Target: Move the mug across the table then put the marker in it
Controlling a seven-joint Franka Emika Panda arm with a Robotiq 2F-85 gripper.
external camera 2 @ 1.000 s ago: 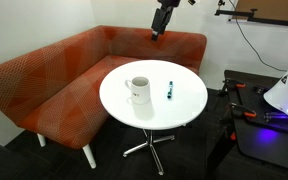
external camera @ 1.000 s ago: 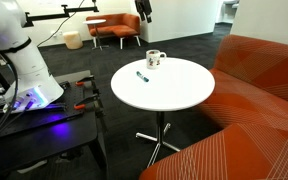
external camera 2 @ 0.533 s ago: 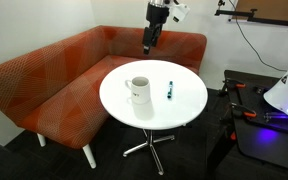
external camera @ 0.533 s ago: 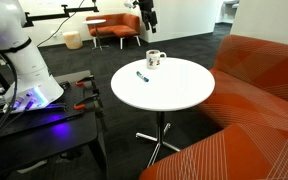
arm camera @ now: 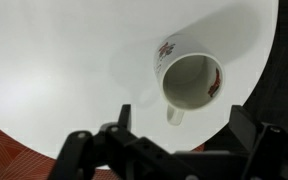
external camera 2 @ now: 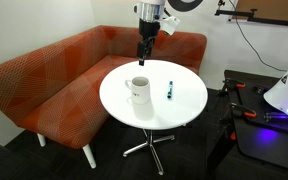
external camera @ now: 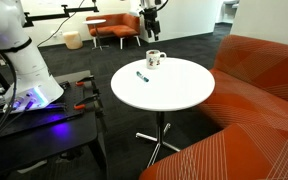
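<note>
Wrist view: the gripper (arm camera: 181, 130), spread wide and empty, looks down into the mug (arm camera: 189, 80), upright on the table (arm camera: 64, 60), lined up for a grasp, I'd say. In both exterior views the gripper (external camera 2: 142, 52) hangs above the mug (external camera: 155, 60), clear of it. The marker (external camera 2: 169, 89) lies near the mug, not touching.

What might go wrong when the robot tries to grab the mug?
The mug sits near the table edge, so a bump from the open fingers might knock it off onto the floor. It is round, so it may slip or tip when squeezed. Carrying it low across the table might hit the marker.
</note>
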